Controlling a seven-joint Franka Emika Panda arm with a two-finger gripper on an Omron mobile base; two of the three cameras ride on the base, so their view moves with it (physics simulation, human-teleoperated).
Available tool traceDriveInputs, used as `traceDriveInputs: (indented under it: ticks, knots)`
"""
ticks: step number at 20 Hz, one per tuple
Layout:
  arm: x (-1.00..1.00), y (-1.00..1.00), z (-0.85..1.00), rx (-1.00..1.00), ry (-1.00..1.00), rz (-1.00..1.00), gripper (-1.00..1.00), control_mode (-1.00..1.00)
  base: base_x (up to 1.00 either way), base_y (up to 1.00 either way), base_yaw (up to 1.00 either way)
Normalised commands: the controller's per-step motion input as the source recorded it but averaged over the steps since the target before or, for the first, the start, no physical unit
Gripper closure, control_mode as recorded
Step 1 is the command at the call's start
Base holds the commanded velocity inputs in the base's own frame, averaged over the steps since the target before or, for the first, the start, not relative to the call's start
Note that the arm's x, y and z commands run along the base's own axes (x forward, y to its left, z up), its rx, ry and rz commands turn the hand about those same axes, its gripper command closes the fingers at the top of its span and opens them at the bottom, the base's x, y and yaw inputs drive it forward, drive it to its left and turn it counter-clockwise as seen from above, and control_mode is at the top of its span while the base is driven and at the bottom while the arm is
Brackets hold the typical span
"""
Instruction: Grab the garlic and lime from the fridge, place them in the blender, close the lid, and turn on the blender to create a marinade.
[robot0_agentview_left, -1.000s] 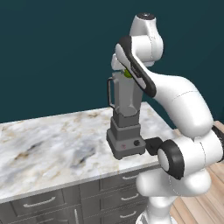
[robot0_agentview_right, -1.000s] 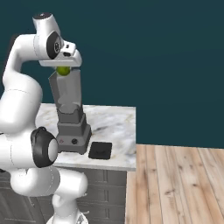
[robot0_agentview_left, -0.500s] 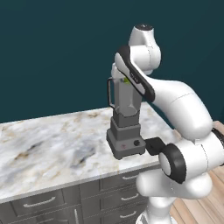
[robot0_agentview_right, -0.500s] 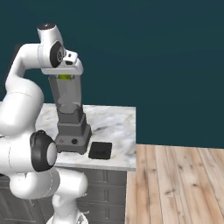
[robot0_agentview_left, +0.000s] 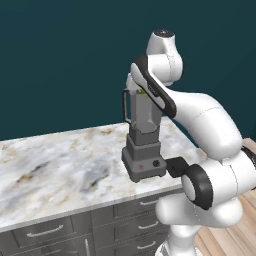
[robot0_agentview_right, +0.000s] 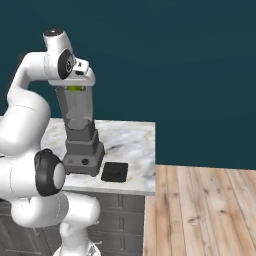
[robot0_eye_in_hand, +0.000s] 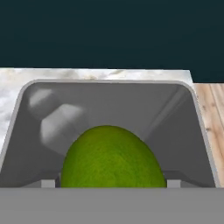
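Green lime (robot0_eye_in_hand: 113, 157) sits between spread jaws above the upright blender (robot0_agentview_left: 144, 135).

Over the last second the arm has moved down above the blender (robot0_agentview_right: 80, 130), carrying the lime (robot0_eye_in_hand: 113, 158) from above the jar's rim down to its open mouth, at the rim's level.

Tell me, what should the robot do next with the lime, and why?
Probably let go. The lime sits between the gripper's wide jaws, right over the open mouth of the blender jar, so opening a touch more should drop it inside. The lid lies on the counter beside the base, for afterwards.
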Motion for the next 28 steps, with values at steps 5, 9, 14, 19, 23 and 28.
traceDriveInputs:
  ticks: [5, 9, 14, 19, 23, 28]
  knots:
    - [0.07, 0.0, 0.29, 0.0, 0.0, 0.0, -1.0, -1.0, 0.0, 0.0, 0.0]
    - [0.01, 0.0, 0.2, 0.0, 0.0, 0.0, -1.0, -1.0, 0.0, 0.0, 0.0]
    - [-0.8, -0.43, 0.06, 0.01, -0.09, 0.0, -1.0, -1.0, 0.0, 0.0, 0.0]
    - [-1.0, -0.95, -0.1, 0.0, -0.13, 0.0, -1.0, -1.0, 0.0, 0.0, 0.0]
    - [-1.0, -0.94, -0.44, 0.0, -0.01, 0.03, -1.0, -1.0, 0.0, 0.0, 0.0]
    - [-1.0, -0.71, -0.98, -0.11, 0.23, 0.06, -1.0, -1.0, 0.0, 0.0, 0.0]
